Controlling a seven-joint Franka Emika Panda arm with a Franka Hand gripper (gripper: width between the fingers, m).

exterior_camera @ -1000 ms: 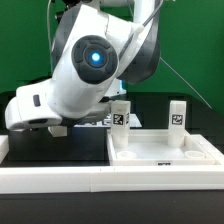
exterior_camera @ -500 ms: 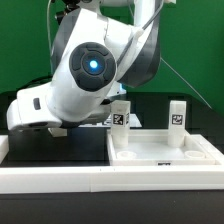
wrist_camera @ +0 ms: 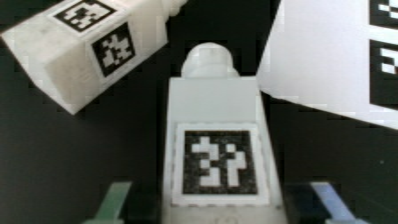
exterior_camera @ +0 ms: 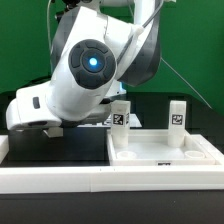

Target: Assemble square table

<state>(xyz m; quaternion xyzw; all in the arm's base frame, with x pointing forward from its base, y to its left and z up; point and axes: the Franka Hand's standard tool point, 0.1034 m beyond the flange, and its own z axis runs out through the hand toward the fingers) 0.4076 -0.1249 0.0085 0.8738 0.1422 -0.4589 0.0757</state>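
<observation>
In the exterior view the arm [exterior_camera: 90, 65] mostly hides the claw [wrist_camera: 221, 203]; off to its side sits the table top [exterior_camera: 165, 158], one leg [exterior_camera: 121, 115] and another leg [exterior_camera: 178, 113] upright at its far edge, its near sockets bare. In the wrist view the fingers [wrist_camera: 116, 200] stand apart astride a third leg [wrist_camera: 217, 140], clear of it, its long axis running straight ahead of the claw, a fourth leg [wrist_camera: 98, 50] slanted beside it

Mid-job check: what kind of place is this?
Probably a robotics lab bench: plain green backdrop, black table surface, white plastic block legs printed with black-and-white marker tags, and a white square tray-like tabletop.
</observation>
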